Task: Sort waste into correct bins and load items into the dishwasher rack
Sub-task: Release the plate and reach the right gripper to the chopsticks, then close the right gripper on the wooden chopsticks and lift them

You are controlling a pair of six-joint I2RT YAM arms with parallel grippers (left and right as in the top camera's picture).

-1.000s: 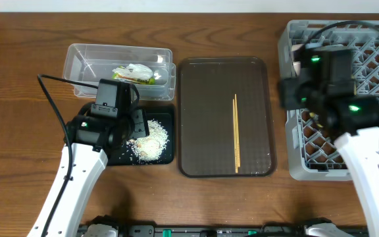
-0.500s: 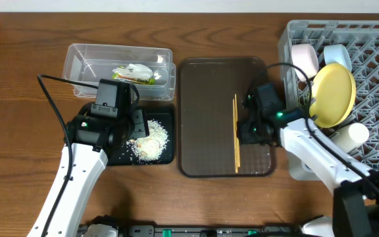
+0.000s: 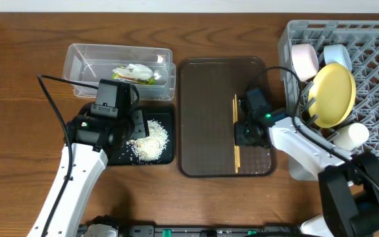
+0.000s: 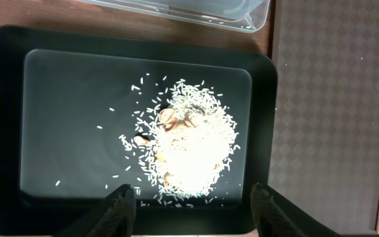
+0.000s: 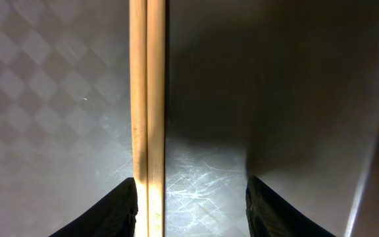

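- Mid-table, right gripper (image 5: pixel 193 207) has left the grey lattice plastic rack (image 3: pixel 374 66) for the thin wooden chopsticks (image 5: pixel 147 99), jaws spread (last item, looks like).
- And left gripper (image 4: pixel 193 204) idles, released.

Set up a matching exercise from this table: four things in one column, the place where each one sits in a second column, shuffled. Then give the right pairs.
Things
1. rice scraps
2. snack wrapper
3. chopsticks
4. yellow plate

Places
A. on the brown tray
B. in the grey rack
C. in the clear tub
D. in the black tray

Pairs: 1-D, 2-C, 3-A, 4-B
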